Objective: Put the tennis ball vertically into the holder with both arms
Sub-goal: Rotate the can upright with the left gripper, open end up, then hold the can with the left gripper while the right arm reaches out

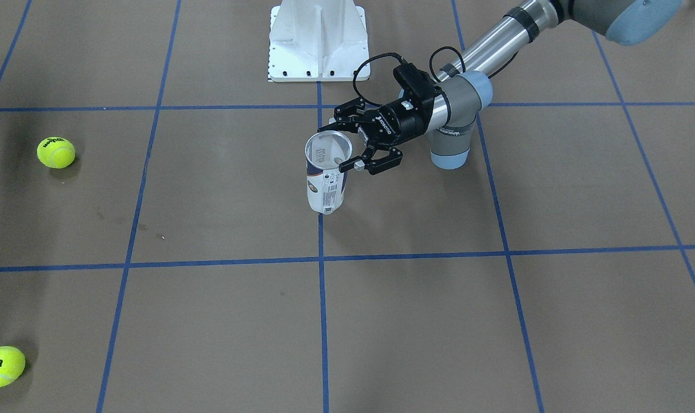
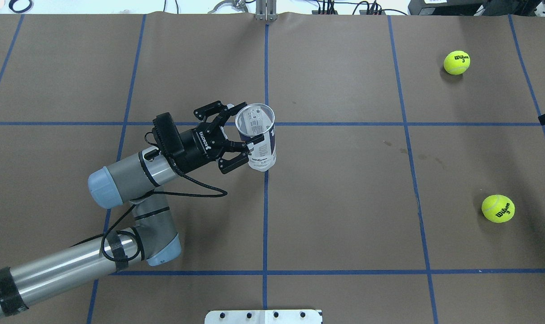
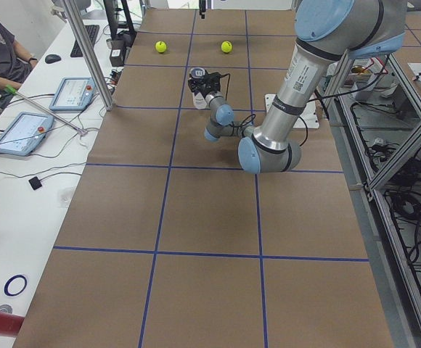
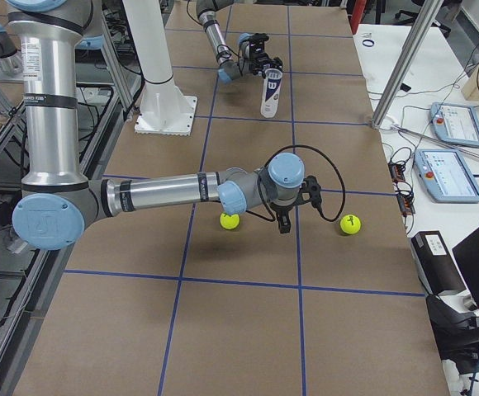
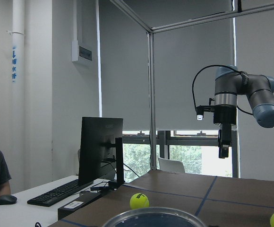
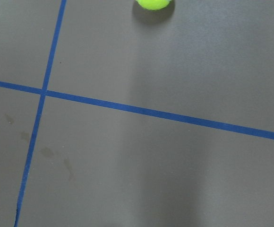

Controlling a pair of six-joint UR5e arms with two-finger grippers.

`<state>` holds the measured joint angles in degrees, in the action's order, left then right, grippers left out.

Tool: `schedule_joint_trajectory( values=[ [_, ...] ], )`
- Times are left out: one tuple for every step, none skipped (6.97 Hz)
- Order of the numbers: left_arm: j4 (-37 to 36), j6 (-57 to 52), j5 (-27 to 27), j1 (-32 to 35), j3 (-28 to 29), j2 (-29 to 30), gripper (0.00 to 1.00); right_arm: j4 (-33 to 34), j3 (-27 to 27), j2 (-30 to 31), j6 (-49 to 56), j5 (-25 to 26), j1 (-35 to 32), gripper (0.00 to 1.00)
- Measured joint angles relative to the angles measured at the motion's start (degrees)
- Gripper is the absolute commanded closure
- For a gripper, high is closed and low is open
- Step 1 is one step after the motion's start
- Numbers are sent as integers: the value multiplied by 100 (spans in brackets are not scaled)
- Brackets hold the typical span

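The holder (image 1: 325, 192) is held upright near the middle of the counter (image 2: 344, 202), open mouth up, with nothing visible inside it. The left pincer (image 2: 243, 126) is clamped on it just below the silver rim, one finger on each side, and the arm reaches in low from the left. The base hangs clear above the counter.

Two tennis balls lie well apart on the right side: one near the robot (image 2: 498, 208) and one far from it (image 2: 457, 62). The right pincer (image 4: 284, 223) hangs above the counter between them, pointing down, with no ball seen in it. Its fingers are wide apart. In the right wrist view only the edge of a ball (image 6: 153, 4) is seen, at the top of the picture, so the pincer is judged not yet centred over either ball.

The step in hand is judged to be the pick-up of a ball. It is done well if the right pincer is brought squarely over one ball, lowered with the fingers wide, and closed across the ball's widest part, since a ball touched off-centre is likely to roll away. Meanwhile the holder is best held steady and plumb, so that the ball can be lowered straight down through the rim, clear of the left fingers beside it.
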<state>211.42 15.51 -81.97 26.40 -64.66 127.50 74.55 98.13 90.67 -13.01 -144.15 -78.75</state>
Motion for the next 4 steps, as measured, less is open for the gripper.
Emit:
schedule_joint_trajectory(
  values=[
    [67, -112, 3, -67, 39, -5, 33, -63, -3, 2, -15, 3, 29, 1],
    [90, -178, 5, -109, 52, 4, 33, -92, -4, 1, -22, 2, 49, 1],
    [97, -207, 5, -127, 55, 14, 32, -102, -4, -2, -25, 1, 56, 1],
    [100, -218, 5, -131, 58, 17, 32, -105, 0, -5, -26, 1, 59, 1]
  ],
)
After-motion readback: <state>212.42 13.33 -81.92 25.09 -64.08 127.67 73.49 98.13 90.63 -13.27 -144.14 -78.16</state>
